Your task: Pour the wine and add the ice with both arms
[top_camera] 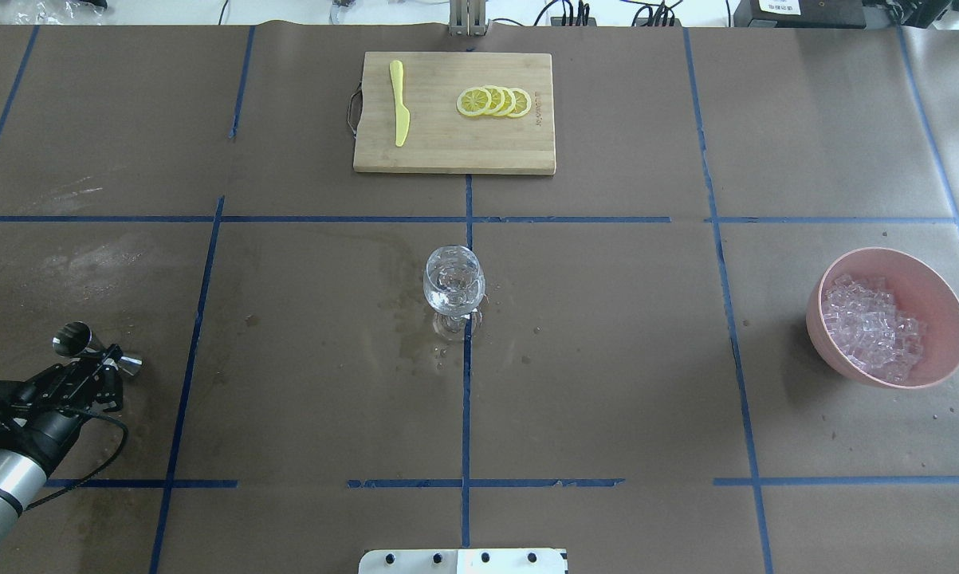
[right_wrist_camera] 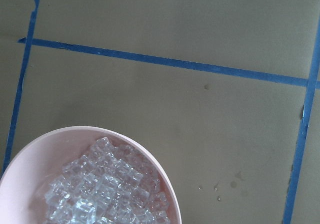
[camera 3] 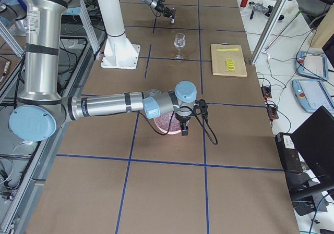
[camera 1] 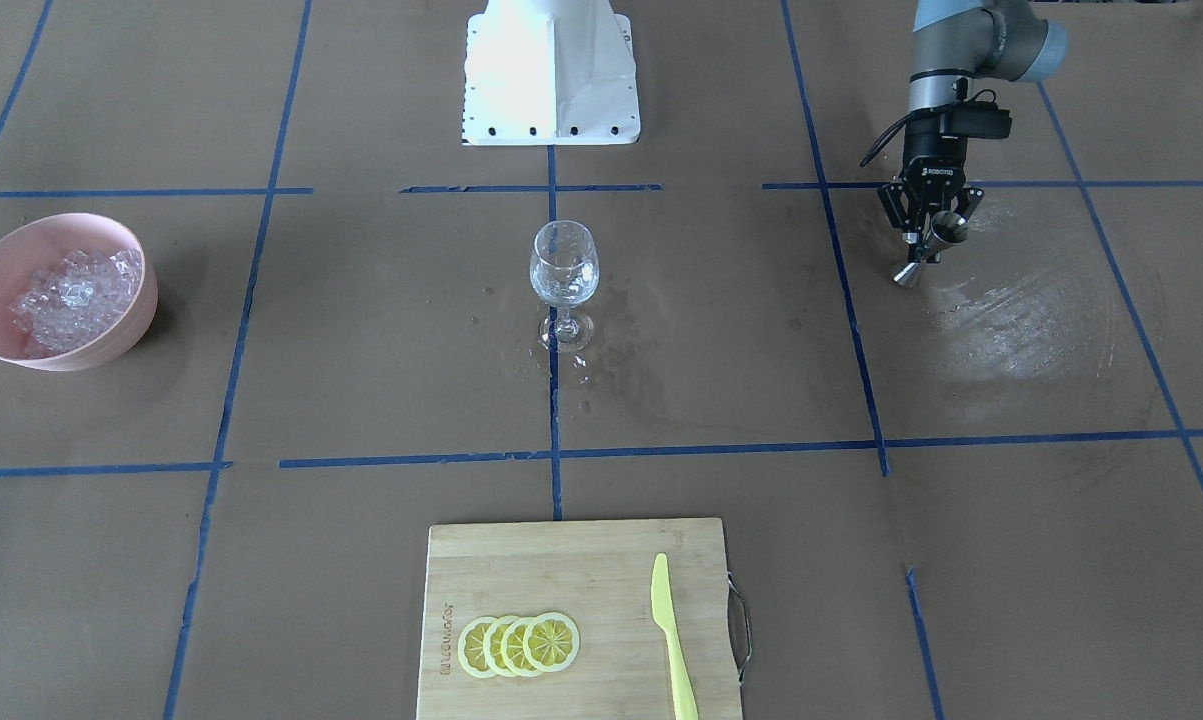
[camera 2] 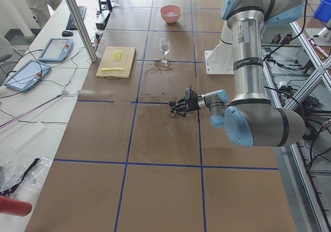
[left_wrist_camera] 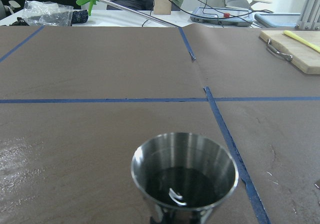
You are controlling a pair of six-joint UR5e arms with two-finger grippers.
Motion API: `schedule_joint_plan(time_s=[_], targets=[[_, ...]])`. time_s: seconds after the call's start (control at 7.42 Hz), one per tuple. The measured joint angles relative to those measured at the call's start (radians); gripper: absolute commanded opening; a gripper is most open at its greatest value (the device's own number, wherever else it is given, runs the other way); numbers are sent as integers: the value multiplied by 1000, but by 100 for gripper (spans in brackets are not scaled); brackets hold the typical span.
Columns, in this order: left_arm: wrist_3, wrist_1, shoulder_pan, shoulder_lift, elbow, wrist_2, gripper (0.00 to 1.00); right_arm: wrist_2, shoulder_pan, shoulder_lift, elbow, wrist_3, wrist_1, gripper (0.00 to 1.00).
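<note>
Ice (top_camera: 870, 331) in pink bowl (top_camera: 929, 288): likely slick, hard, light.
Pinch one cube across flats. My left gripper (camera 1: 933, 238) clenches the jigger (left_wrist_camera: 184, 170); right gripper (camera 3: 184, 132), empty; open or closed, cannot tell.

A wide table (top_camera: 607, 383) covered in brown paper is marked into large squares by blue tape lines (top_camera: 466, 399). A clear stemmed glass (top_camera: 453, 287) stands upright at its centre, on a tape line, with damp patches and droplets (top_camera: 415, 343) around its foot. A round pale pink bowl (top_camera: 929, 291) sits toward the robot's right. A rectangular light wooden cutting board (top_camera: 447, 143) lies at the far edge, opposite the white boxy robot base (camera 1: 551, 75).
</note>
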Motion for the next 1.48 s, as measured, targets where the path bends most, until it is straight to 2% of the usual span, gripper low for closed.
schedule_joint_plan(time_s=[0.27,0.54,0.94,1.48], targets=[[57,-3,-6,-2,-49,20,0,0,0,0,0,1,15,100],[260,-8,-7,-28,-143,18,0,0,0,0,-1,0,22,100],[506,7,-20,-238,-177,-44,0,-4,0,-1,-2,-1,32,100],[538,204,-64,-500,-178,-138,0,-6,0,-3,-2,-2,34,100]])
